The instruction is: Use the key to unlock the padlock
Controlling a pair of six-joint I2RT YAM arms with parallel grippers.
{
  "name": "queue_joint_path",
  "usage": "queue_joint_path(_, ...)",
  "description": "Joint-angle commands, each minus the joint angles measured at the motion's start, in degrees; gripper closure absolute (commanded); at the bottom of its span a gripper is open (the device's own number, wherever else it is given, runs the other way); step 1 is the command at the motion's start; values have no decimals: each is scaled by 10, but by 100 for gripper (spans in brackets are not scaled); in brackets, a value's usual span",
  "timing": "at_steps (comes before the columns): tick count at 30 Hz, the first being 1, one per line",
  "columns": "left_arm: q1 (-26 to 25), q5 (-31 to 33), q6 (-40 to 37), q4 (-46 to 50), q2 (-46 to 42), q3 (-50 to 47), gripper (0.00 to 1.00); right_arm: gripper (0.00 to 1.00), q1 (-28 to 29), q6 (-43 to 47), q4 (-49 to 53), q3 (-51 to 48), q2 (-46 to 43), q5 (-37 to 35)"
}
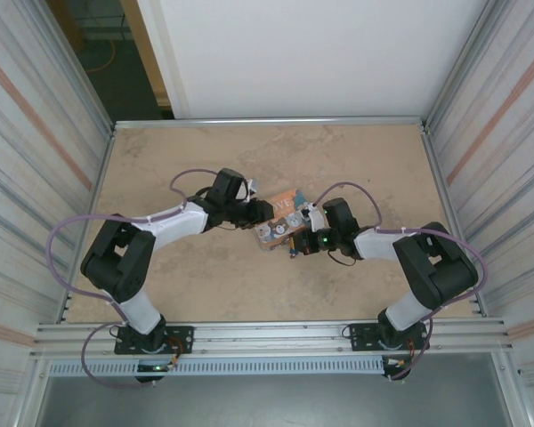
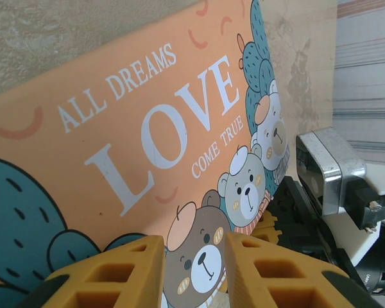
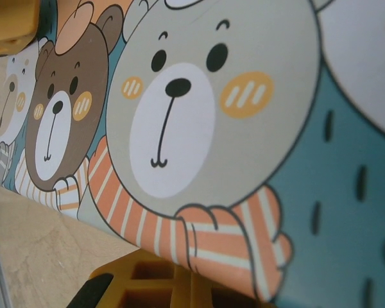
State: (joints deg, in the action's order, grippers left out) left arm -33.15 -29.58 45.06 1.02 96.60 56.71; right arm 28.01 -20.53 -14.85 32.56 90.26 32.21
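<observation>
Right hand [image 1: 295,242] clenched, left hand [image 1: 254,219] unclear — waffled yellow fingers [image 2: 115,277], glossy tin box [image 2: 147,128]

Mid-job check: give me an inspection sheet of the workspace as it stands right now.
surface: beige stone-look table.
job's things: padlock and key too small to tell; orange tin box mid-table between the arms.
clutter: nothing seen.
grippers: left gripper seemingly clamped on the tin box's edge; right gripper shut, close against the box.
cables: lilac cables loop off both arms.
surroundings: striped curtain-like walls, white back panel.
</observation>
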Motion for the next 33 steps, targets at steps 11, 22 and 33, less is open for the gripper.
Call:
queue_joint_path(11,-12,17,14,25,-22,-61,68,100,-26,-93,-54,-40,-38,-15)
queue_joint_path(22,-39,25,33,13,-23,-79,68,100,-30,-172,-77,-56,-56,-44)
queue_joint_path(33,-42,27,34,10,-19,-84,68,100,-32,-207,-91,-63,-63,-46)
